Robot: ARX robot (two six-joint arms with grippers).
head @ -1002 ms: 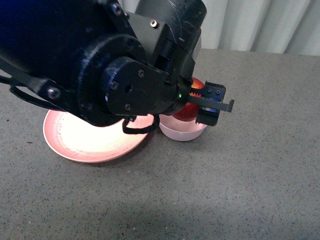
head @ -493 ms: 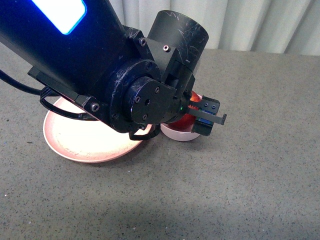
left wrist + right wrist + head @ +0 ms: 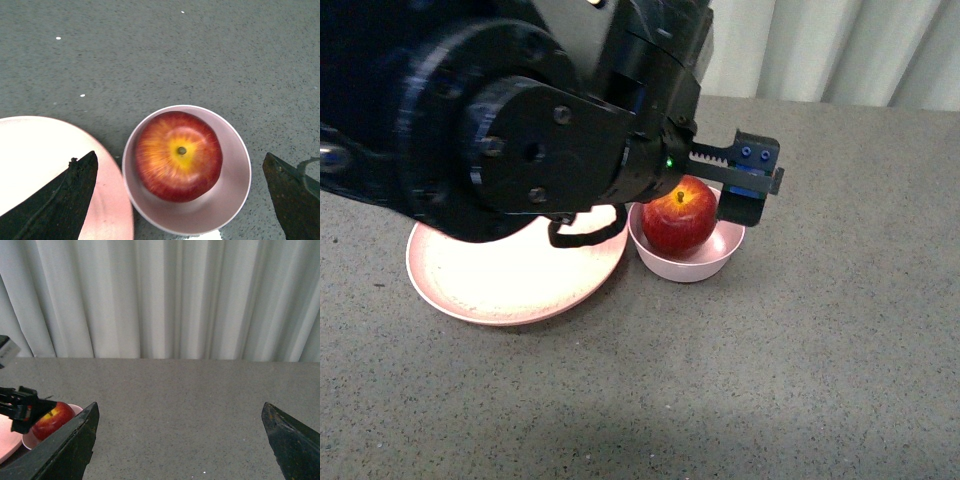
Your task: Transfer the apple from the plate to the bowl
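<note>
In left wrist view, apple (image 3: 178,156) stem-up, bowl (image 3: 235,190)

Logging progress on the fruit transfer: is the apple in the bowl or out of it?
In. The apple sits stem-up inside the bowl, and the left tool is open, its fingers apart from it.

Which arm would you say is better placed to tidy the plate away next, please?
Probably left: its open gripper hangs above the apple in the bowl, beside the plate. The right gripper is farther off.
</note>
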